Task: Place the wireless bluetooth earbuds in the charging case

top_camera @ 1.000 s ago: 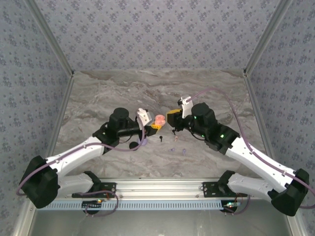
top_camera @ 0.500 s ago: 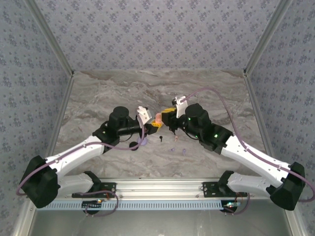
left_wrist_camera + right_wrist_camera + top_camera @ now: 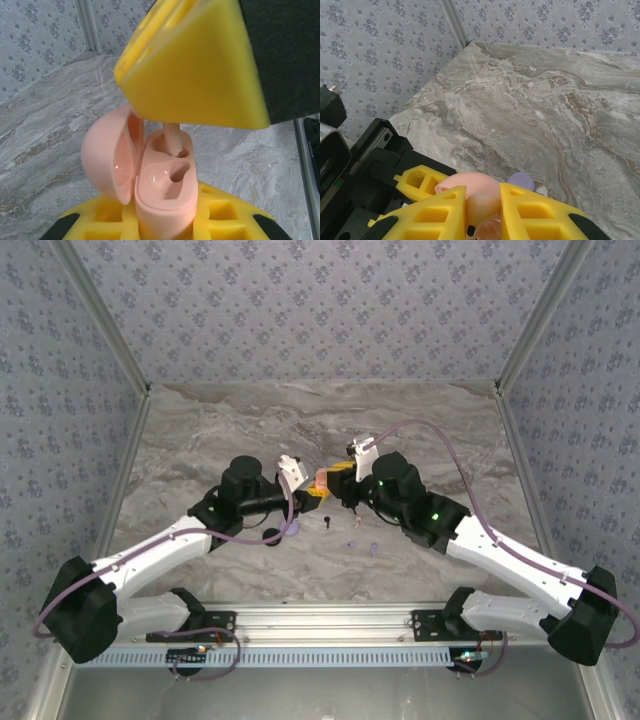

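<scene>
The two arms are meeting over the middle of the marbled worktop (image 3: 220, 430), and their grippers are almost touching each other there. The left gripper (image 3: 303, 490) is pinching the charging case (image 3: 320, 478) from both sides. In the left wrist view its yellow fingers (image 3: 107, 217) are pressing against the lower body of this pale pink case, which is standing open with its lid (image 3: 107, 155) leaning back to the left. The right gripper (image 3: 342, 483) is hanging just above the case and is squeezing the pale pink earbud (image 3: 482, 205) between its two yellow fingers (image 3: 535, 210). From the left wrist camera I am seeing the stem of this earbud (image 3: 172, 140) pointing down and reaching the mouth of the farther socket, but I cannot tell how deep it is sitting. The nearer socket is showing its glossy hollow. On the worktop, a little nearer to the arm bases, the black earbud (image 3: 327, 521) is lying alone. The lavender earbuds (image 3: 372, 547) are lying nearer again and to the right of it, too small for me to tell how they are turned. Beside the left wrist, a black disc (image 3: 270, 535) and a lavender disc (image 3: 292, 530) are lying just beside each other.
</scene>
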Robot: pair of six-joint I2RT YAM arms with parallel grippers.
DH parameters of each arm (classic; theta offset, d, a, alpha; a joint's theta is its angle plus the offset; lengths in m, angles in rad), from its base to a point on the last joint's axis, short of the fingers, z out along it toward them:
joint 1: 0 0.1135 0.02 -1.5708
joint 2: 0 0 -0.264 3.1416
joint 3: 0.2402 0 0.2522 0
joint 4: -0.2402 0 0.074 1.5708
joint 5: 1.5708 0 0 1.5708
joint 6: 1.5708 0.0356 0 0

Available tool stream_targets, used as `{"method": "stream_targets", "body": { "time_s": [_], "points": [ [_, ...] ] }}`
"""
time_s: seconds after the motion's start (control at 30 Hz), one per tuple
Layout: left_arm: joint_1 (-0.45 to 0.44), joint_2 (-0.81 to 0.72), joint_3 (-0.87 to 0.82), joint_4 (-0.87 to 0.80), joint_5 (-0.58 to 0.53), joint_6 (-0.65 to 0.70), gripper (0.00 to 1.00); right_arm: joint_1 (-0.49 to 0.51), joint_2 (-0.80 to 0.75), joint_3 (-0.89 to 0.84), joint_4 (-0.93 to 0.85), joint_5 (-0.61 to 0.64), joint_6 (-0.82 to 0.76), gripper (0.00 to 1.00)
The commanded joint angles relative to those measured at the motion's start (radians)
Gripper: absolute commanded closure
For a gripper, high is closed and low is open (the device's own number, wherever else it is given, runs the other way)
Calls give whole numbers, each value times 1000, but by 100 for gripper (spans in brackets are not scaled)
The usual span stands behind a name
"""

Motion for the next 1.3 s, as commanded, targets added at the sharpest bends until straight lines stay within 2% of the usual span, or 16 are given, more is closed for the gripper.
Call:
{"method": "stream_targets", "body": {
  "time_s": [0.0, 0.63, 1.07, 1.27],
  "points": [
    [-7, -6, 37, 27, -1, -5, 86, 10, -14, -13, -16, 33, 1, 77],
    [-6, -3, 44, 35, 4, -13, 86, 11, 30, -11, -25, 2, 9, 76],
    [-7, -1, 35, 63, -25, -31, 86, 12, 35, -5, -15, -16, 73, 76],
    [-7, -2, 32, 79, -33, -37, 86, 13, 52, 14, -60, 13, 82, 76]
  ]
}}
